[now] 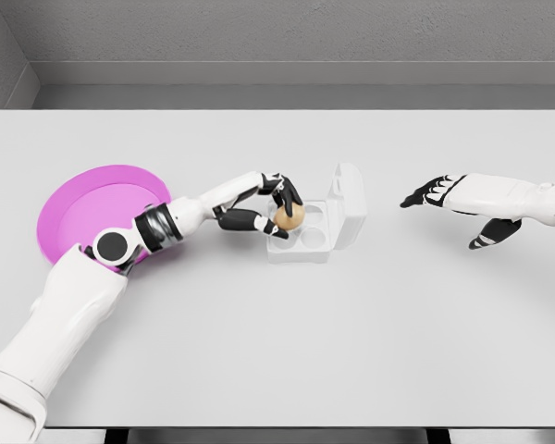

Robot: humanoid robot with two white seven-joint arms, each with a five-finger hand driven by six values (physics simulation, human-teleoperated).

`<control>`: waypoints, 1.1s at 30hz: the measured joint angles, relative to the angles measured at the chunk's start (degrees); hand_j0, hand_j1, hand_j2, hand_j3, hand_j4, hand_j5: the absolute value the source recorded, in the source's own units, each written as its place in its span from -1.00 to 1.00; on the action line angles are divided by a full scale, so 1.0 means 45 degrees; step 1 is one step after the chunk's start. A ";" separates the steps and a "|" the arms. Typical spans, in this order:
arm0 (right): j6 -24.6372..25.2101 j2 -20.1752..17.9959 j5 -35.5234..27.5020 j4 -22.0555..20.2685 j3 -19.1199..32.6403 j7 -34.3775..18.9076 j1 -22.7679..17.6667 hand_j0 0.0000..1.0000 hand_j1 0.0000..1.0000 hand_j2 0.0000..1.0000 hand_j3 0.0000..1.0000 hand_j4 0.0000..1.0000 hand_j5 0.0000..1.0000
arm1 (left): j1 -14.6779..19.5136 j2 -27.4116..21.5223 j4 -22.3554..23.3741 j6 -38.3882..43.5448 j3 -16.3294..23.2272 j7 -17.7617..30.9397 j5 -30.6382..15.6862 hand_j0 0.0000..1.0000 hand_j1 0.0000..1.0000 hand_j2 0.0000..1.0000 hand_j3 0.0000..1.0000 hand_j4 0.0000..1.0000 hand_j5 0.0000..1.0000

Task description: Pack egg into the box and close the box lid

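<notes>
The left hand (276,215) pinches a brown egg (289,216) over the far-left cup of a white egg box (326,242), lid propped upright for access. The right hand (444,196) hovers well apart, fingers relaxed. A pink plate (79,208) sits left on the table (351,351).

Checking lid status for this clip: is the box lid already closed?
No, the box lid stands open while the left robot hand holds the egg over the tray.

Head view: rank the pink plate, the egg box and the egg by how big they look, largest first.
1. Pink plate, partly hidden by the left arm.
2. Egg box, lid open.
3. Egg, held in the left hand.
</notes>
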State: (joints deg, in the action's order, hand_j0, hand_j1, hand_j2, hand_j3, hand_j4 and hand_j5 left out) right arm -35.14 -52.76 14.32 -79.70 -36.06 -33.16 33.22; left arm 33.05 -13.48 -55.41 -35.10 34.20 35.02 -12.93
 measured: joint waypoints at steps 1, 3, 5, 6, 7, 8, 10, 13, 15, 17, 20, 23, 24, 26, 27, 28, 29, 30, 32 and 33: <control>0.0000 0.0000 0.0000 0.0000 0.0000 0.0000 0.0000 1.00 1.00 1.00 1.00 1.00 1.00 | 0.0019 0.0008 0.0015 -0.0001 0.0003 0.0000 0.0011 -0.40 -0.40 -0.40 -0.40 -0.40 -0.40; 0.0000 0.0000 0.0000 0.0000 0.0000 0.0001 0.0000 1.00 1.00 1.00 1.00 1.00 1.00 | 0.0020 0.0069 0.0035 0.0000 0.0006 0.0000 0.0029 -0.40 -0.40 -0.40 -0.40 -0.40 -0.40; 0.0000 0.0000 0.0000 0.0000 0.0000 -0.0002 0.0000 1.00 1.00 1.00 1.00 1.00 1.00 | 0.0020 0.0126 0.0047 -0.0001 0.0008 0.0000 0.0044 -0.40 -0.40 -0.40 -0.40 -0.40 -0.40; 0.0000 0.0000 0.0000 0.0000 0.0000 -0.0001 0.0000 1.00 1.00 1.00 1.00 1.00 1.00 | 0.0020 0.0143 0.0051 -0.0001 0.0009 0.0000 0.0048 -0.40 -0.40 -0.40 -0.40 -0.40 -0.40; 0.0000 0.0000 0.0000 0.0000 0.0000 0.0000 0.0000 1.00 1.00 1.00 1.00 1.00 1.00 | 0.0000 0.0155 0.0054 0.0000 0.0009 0.0000 0.0050 -0.40 -0.40 -0.40 -0.40 -0.40 -0.40; 0.0000 0.0000 0.0000 0.0000 0.0000 -0.0001 0.0000 1.00 1.00 1.00 1.00 1.00 1.00 | 0.0000 0.0162 0.0056 -0.0001 0.0010 0.0001 0.0054 -0.40 -0.40 -0.40 -0.40 -0.40 -0.40; 0.0000 0.0000 0.0000 0.0000 0.0000 -0.0001 0.0000 1.00 1.00 1.00 1.00 1.00 1.00 | -0.0039 0.0155 0.0062 -0.0002 0.0010 0.0001 0.0052 -0.40 -0.40 -0.40 -0.40 -0.40 -0.40; 0.0000 0.0000 0.0000 0.0000 0.0000 0.0000 0.0000 1.00 1.00 1.00 1.00 1.00 1.00 | -0.0039 0.0168 0.0086 -0.0001 0.0010 0.0000 0.0050 -0.39 -0.39 -0.39 -0.39 -0.39 -0.39; 0.0000 0.0000 0.0000 -0.0013 -0.0001 -0.0001 0.0000 1.00 1.00 1.00 1.00 1.00 1.00 | -0.0059 0.0167 0.0097 0.0000 0.0009 0.0000 0.0053 -0.39 -0.39 -0.39 -0.39 -0.39 -0.39; 0.0000 0.0000 0.0000 -0.0020 -0.0010 -0.0007 0.0000 1.00 1.00 1.00 1.00 1.00 1.00 | -0.0098 0.0165 0.0102 0.0000 0.0010 -0.0001 0.0057 -0.39 -0.39 -0.39 -0.39 -0.39 -0.39; 0.0000 0.0000 0.0000 -0.0030 -0.0016 -0.0014 0.0020 1.00 1.00 1.00 1.00 1.00 1.00 | -0.0098 0.0158 0.0107 -0.0001 0.0010 0.0000 0.0059 -0.37 -0.37 -0.37 -0.37 -0.37 -0.37; 0.0000 0.0000 -0.0001 -0.0026 -0.0015 -0.0017 0.0020 1.00 1.00 1.00 1.00 1.00 1.00 | -0.0098 0.0162 0.0101 -0.0001 0.0010 0.0000 0.0055 -0.37 -0.37 -0.37 -0.37 -0.37 -0.37; 0.0000 0.0000 0.0000 -0.0019 -0.0011 -0.0016 0.0020 1.00 1.00 1.00 1.00 1.00 1.00 | -0.0098 0.0163 0.0101 0.0000 0.0010 0.0000 0.0054 -0.37 -0.37 -0.37 -0.37 -0.37 -0.37; 0.0000 0.0000 0.0000 -0.0004 -0.0008 -0.0017 0.0020 1.00 1.00 1.00 1.00 1.00 1.00 | -0.0117 0.0177 0.0087 0.0000 0.0010 0.0000 0.0050 -0.37 -0.37 -0.37 -0.37 -0.37 -0.37; 0.0000 0.0000 0.0000 -0.0003 -0.0005 -0.0016 0.0020 1.00 1.00 1.00 1.00 1.00 1.00 | -0.0137 0.0183 0.0070 -0.0001 0.0010 0.0000 0.0049 -0.37 -0.37 -0.37 -0.37 -0.37 -0.37; 0.0000 0.0000 0.0000 -0.0002 -0.0004 -0.0017 0.0020 1.00 1.00 1.00 1.00 1.00 1.00 | -0.0176 0.0184 0.0039 0.0000 0.0009 -0.0001 0.0042 -0.37 -0.37 -0.37 -0.37 -0.37 -0.37; 0.0000 -0.0003 0.0000 -0.0002 -0.0003 -0.0017 0.0020 1.00 1.00 1.00 1.00 1.00 1.00 | -0.0195 0.0180 0.0011 0.0000 0.0010 0.0000 0.0032 -0.37 -0.37 -0.37 -0.37 -0.37 -0.37; 0.0000 -0.0002 0.0000 0.0000 -0.0002 -0.0016 0.0020 1.00 1.00 1.00 1.00 1.00 1.00 | -0.0176 0.0171 -0.0012 -0.0002 0.0011 0.0001 0.0027 -0.37 -0.37 -0.37 -0.37 -0.37 -0.37; 0.0000 -0.0001 0.0000 0.0014 -0.0001 -0.0017 0.0020 1.00 1.00 1.00 1.00 1.00 1.00 | -0.0176 0.0136 -0.0042 -0.0001 0.0010 0.0000 -0.0003 -0.38 -0.38 -0.38 -0.38 -0.38 -0.38; 0.0000 -0.0001 0.0001 0.0021 -0.0001 -0.0018 0.0020 1.00 1.00 1.00 1.00 1.00 1.00 | -0.0195 0.0122 -0.0051 0.0000 0.0009 -0.0001 -0.0015 -0.38 -0.38 -0.38 -0.38 -0.38 -0.38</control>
State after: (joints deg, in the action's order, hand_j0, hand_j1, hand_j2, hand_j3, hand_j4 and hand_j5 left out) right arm -35.14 -52.76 14.32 -79.61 -36.07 -33.24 33.31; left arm 32.17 -12.94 -55.64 -35.10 34.24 35.01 -12.99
